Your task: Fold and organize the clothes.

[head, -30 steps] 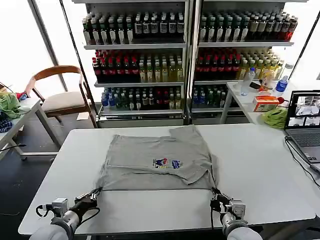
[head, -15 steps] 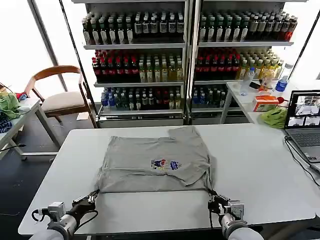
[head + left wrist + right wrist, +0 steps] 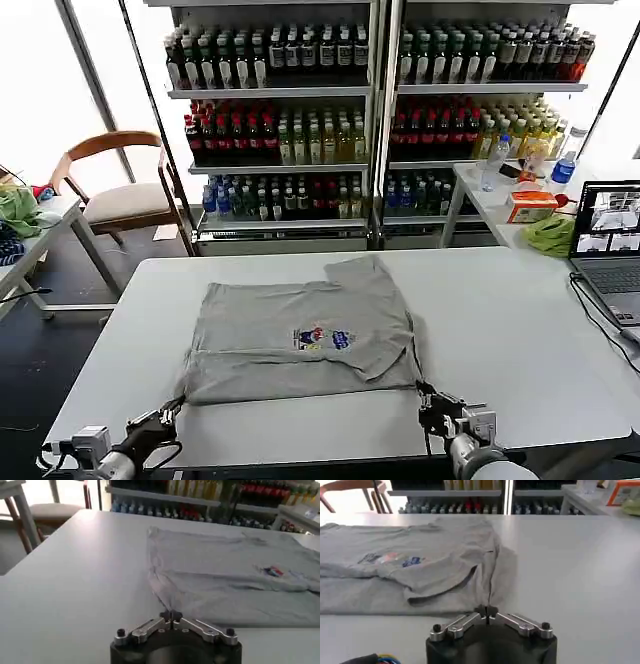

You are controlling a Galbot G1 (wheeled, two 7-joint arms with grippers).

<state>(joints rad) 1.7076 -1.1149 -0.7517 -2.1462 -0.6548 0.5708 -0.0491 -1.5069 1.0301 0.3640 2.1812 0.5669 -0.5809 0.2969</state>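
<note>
1. Head view: a light grey shirt of soft, matte knit lies flat on the white table, roughly midway between its left and right edges and reaching close to the near edge.
2. Its outline is a rough rectangle, with one short sleeve folded up toward the far edge and a small multicoloured chest print near the middle.
3. The cloth shows shallow wrinkles and a curved fold on its right side; both near corners are drawn out into thin points.
4. The left gripper sits at the near left corner of the shirt, its dark fingertips pressed together on that pinched point of fabric, as the left wrist view shows.
5. The right gripper sits at the near right corner, its jaws likewise closed on the hem, seen in the right wrist view.
6. The tabletop is smooth, plain and faintly glossy.
</note>
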